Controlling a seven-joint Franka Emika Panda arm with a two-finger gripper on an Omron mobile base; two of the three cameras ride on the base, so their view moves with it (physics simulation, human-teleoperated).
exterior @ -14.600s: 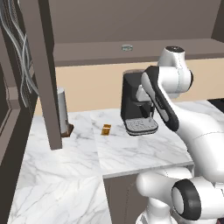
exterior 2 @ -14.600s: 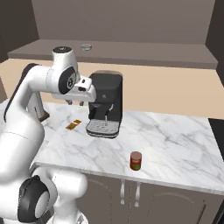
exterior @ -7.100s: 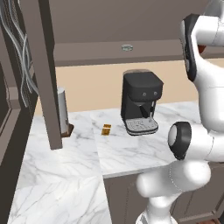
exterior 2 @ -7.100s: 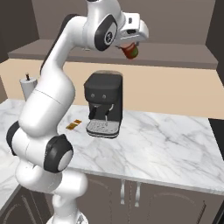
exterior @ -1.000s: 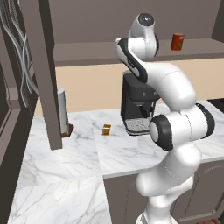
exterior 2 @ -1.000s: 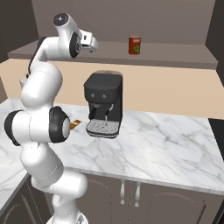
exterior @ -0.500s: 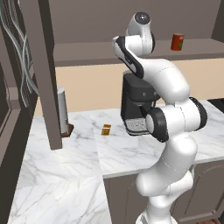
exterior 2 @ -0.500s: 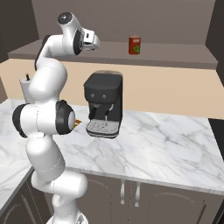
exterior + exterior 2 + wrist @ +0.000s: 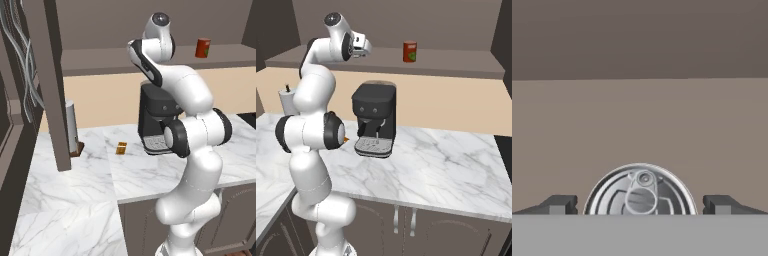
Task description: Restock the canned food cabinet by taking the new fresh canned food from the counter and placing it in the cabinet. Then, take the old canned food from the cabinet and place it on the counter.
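The two-finger claw (image 9: 640, 205), tips spread to either side of the low flat silver-grey tin (image 9: 640, 192) on the taupe-brown cabinet shelf (image 9: 712, 125), hovers unclosed — it should descend squarely, centred, before clamping — the upright red-orange can (image 9: 409, 51) stands further along.

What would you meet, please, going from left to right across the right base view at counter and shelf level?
White canister → end effector → black coffee machine → red can on the cabinet shelf.
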